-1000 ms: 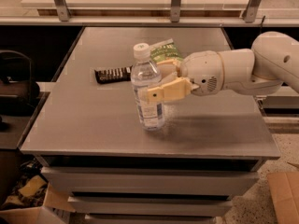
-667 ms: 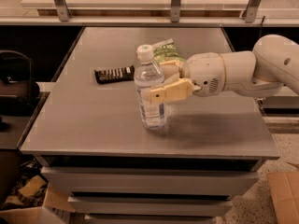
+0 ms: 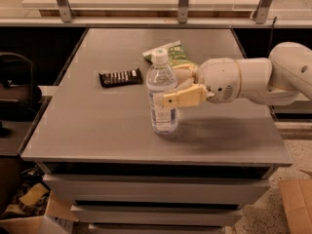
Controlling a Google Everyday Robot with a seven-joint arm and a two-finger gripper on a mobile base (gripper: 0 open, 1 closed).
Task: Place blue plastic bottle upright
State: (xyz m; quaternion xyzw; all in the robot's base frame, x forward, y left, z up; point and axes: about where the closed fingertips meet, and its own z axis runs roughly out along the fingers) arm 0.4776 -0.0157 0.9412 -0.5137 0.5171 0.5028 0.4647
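The blue plastic bottle (image 3: 163,117), clear with a white cap and pale label, stands upright on the grey table (image 3: 97,130), a little in front of the table's middle. My gripper (image 3: 169,89) reaches in from the right at the bottle's mid-height. Its beige fingers (image 3: 185,97) sit on either side of the bottle, one in front and one behind, closed on its body. The white arm (image 3: 253,79) stretches off to the right edge.
A black-wrapped snack bar lies left of the bottle. A green snack bag (image 3: 170,55) lies just behind the bottle and gripper. A dark chair (image 3: 14,91) stands at the left. Cardboard boxes sit on the floor at lower left (image 3: 29,213) and lower right (image 3: 297,204).
The bottle's top has swung to the right, from a slight left lean to upright. The gripper shifted slightly right with it.
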